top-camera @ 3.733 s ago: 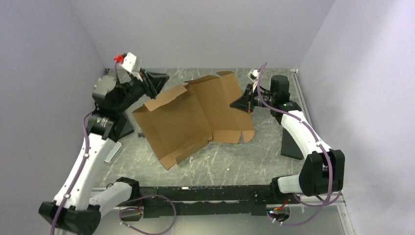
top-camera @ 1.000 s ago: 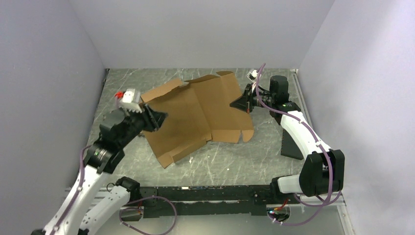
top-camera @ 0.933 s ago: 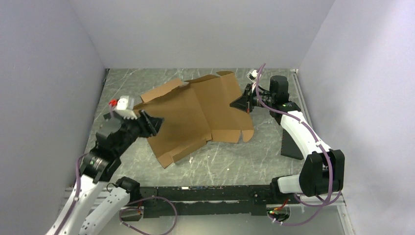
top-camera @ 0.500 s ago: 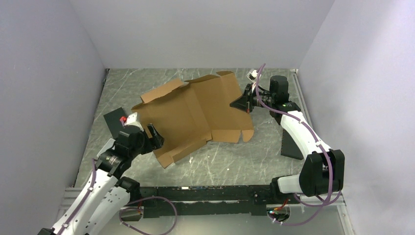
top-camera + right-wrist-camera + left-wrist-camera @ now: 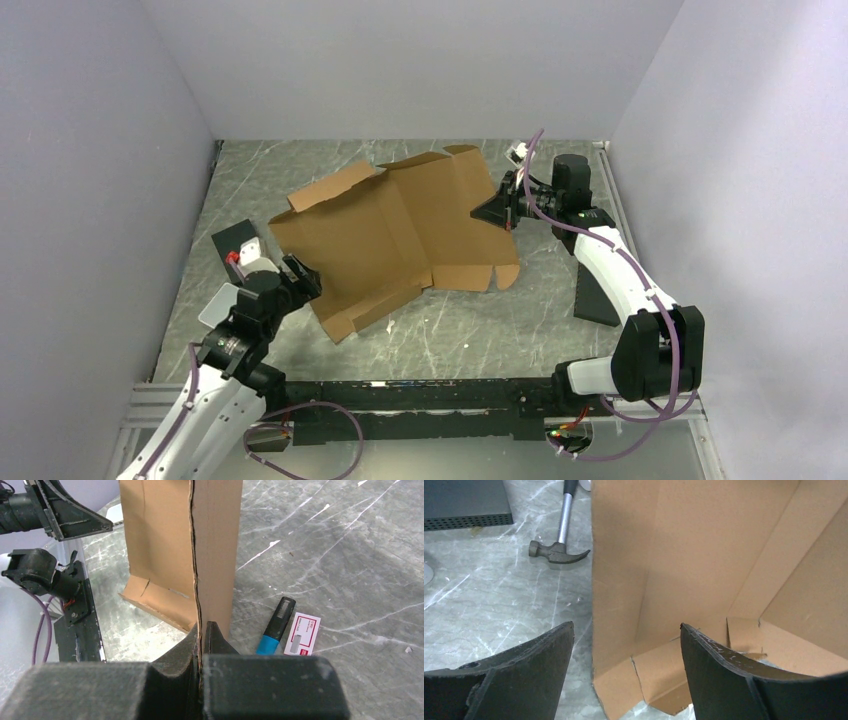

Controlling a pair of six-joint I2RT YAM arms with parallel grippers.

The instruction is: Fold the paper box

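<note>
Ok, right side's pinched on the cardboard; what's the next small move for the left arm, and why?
Probably ease the left gripper forward onto the near edge of the paper box. Its jaws stand open with that edge just ahead, ungripped, while the right gripper is shut on the opposite edge.

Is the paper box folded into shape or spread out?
Mostly spread out. The paper box lies as an open sheet, bent only partly along its creases, with the right gripper pinching one edge.
</note>
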